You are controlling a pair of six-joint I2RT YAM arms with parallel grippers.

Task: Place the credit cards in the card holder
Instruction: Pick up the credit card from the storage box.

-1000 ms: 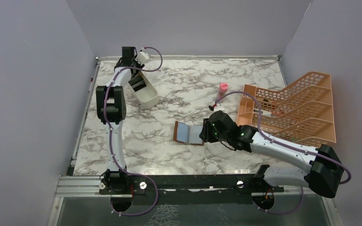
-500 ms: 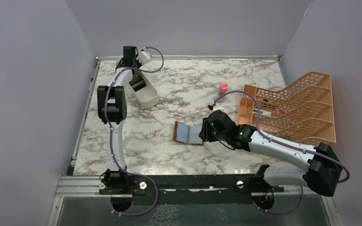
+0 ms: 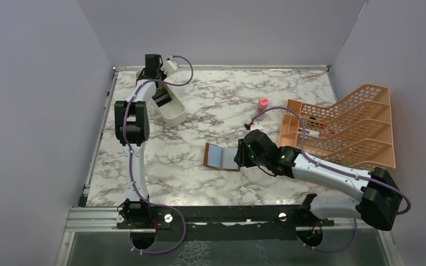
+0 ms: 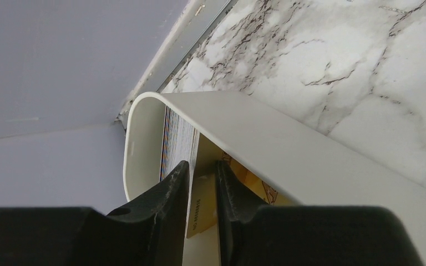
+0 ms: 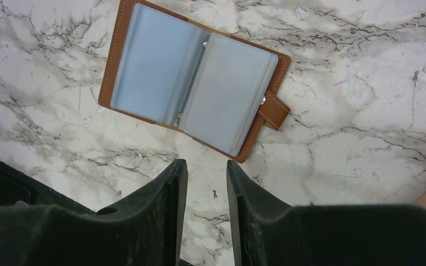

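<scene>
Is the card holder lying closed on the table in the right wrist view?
No, the card holder lies spread open on the marble table, its blue-grey sleeves facing up and its clasp tab sticking out.

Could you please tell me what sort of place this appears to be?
Probably a robotics lab test cell: two arms bolted along a marble-patterned table, plain walls enclosing it, and props like the orange rack and white tray.
</scene>
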